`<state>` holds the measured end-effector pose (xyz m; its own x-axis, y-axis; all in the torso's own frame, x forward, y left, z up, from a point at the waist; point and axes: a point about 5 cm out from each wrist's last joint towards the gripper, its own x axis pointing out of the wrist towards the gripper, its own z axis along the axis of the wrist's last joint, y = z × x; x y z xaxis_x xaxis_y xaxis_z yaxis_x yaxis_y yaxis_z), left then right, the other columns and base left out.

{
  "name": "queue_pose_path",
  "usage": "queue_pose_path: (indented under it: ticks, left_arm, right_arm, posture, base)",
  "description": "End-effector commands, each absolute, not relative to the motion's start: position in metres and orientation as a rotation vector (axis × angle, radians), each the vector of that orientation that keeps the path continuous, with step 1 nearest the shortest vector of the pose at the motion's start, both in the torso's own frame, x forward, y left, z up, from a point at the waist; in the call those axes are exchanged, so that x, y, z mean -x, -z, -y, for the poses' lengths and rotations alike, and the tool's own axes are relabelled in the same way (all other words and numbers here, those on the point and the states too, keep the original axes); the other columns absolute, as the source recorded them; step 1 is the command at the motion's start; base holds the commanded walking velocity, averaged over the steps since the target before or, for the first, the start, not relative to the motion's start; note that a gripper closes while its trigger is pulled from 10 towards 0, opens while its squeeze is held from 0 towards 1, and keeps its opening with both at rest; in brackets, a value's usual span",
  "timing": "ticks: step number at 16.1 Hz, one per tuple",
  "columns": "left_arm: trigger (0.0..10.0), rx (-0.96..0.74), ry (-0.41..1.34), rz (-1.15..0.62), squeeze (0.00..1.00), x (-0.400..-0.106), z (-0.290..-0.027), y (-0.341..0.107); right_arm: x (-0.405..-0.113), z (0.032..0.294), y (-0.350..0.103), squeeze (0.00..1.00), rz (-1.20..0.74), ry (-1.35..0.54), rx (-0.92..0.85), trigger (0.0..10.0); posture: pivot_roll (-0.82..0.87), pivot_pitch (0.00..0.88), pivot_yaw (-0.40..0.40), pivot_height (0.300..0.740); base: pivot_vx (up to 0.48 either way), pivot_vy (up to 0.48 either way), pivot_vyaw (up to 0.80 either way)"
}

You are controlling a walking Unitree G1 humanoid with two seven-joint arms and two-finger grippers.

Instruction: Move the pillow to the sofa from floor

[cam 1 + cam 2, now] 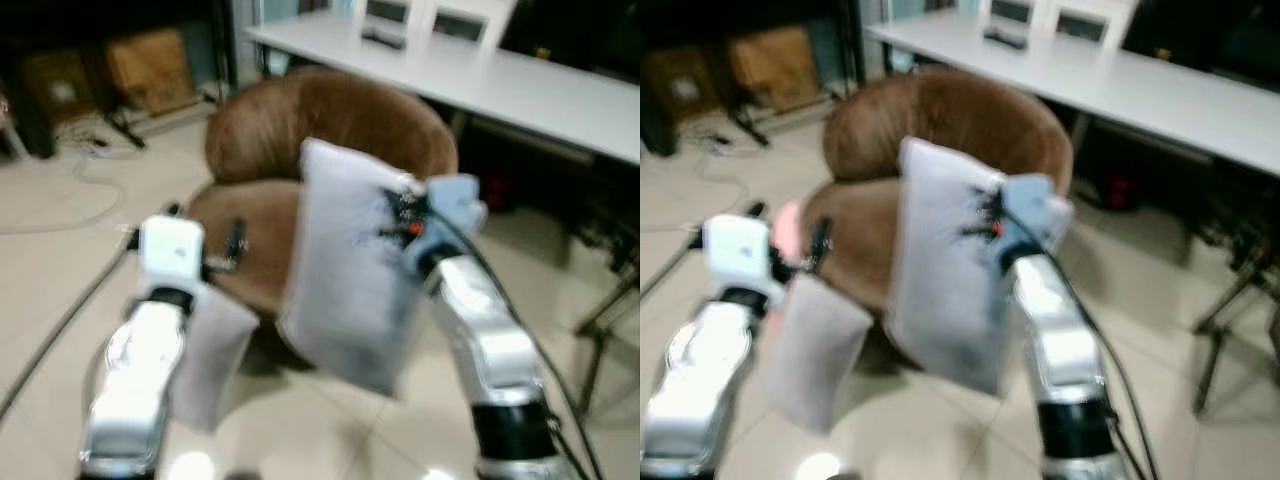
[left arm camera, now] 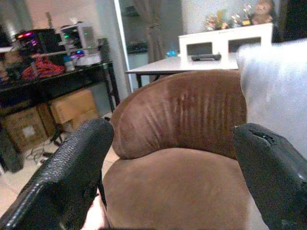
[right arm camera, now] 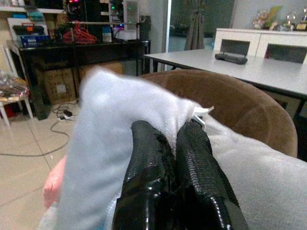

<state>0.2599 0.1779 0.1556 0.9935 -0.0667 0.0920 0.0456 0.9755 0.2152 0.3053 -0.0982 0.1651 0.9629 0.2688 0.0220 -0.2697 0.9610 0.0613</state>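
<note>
Item: pale grey, soft fabric pillow (image 1: 345,290), held off the floor, hanging in front of the brown, rounded velvet sofa chair (image 1: 330,130). Right gripper (image 3: 168,143) is pinched tight on the pillow's upper edge. Left gripper (image 2: 168,158) is spread wide, holding nothing. Step judged: carrying. Next required: pillow advanced over the seat and released.

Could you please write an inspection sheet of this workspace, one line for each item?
Surface: pale tiled floor.
Job's things: white pillow held up off the floor, before the brown sofa; not yet on it.
Clutter: boxes under a dark desk.
Hands: right hand shut on the pillow; left hand open, facing the sofa seat.
Cables: cords on the floor.
Surroundings: white table behind the sofa.
</note>
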Motion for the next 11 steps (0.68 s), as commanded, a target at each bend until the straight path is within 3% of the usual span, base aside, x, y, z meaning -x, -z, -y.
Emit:
queue_pose_path:
  ticks: [1,4,8,11]
  left_arm:
    - [10.0,-0.203,0.095,0.097,0.00,-0.263,-0.168,-0.154]
    - [10.0,-0.210,0.100,0.083,0.00,-0.264,-0.171,-0.151]
    - [10.0,-0.224,0.111,0.074,0.00,-0.265,-0.175,-0.149]
    - [10.0,-0.228,0.126,0.076,0.00,-0.265,-0.172,-0.149]
  right_arm:
    - [-0.308,0.112,-0.175,0.00,0.068,-0.230,-0.050,10.0]
    - [-0.309,0.115,-0.172,0.00,0.062,-0.221,-0.044,10.0]
    - [-0.312,0.120,-0.171,0.00,0.062,-0.195,-0.032,10.0]
    - [-0.312,0.124,-0.172,0.00,0.072,-0.185,-0.035,10.0]
  posture:
    - [0.07,0.000,-0.055,0.740]
    - [0.08,0.000,-0.054,0.740]
    - [0.08,0.000,-0.050,0.740]
    - [0.08,0.000,-0.048,0.740]
  base:
    - [0.289,0.000,0.00]
    - [0.289,0.000,0.00]
    - [0.287,0.000,-0.80]
    - [0.289,0.000,0.00]
